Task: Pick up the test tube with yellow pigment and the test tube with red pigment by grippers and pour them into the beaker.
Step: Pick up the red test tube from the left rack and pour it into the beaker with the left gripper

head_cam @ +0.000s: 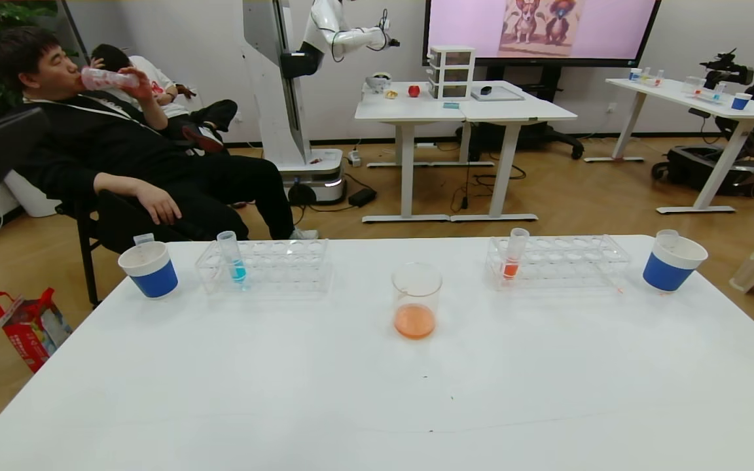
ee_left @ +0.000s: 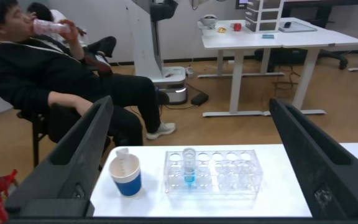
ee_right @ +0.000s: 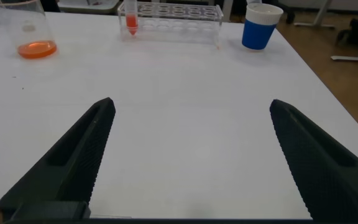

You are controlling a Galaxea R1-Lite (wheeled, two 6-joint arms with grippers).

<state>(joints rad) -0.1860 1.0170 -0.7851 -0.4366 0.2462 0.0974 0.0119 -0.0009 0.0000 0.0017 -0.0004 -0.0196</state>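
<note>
Tube with red pigment (head_cam: 514, 256) upper right in rack (head_cam: 557, 261) | light, slick, brittle: take upper wall | beaker (head_cam: 416, 301) centre | my jaws, both pairs, spread empty.

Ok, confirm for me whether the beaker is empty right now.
No. The beaker at the table's middle holds a shallow layer of orange liquid at its bottom, plain in the head view.

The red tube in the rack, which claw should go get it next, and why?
Probably the right gripper: it hangs open over bare table, and the test tube with red pigment stands upright in the rack on that side, right of the beaker, which already holds orange liquid. It should move toward that tube.
</note>
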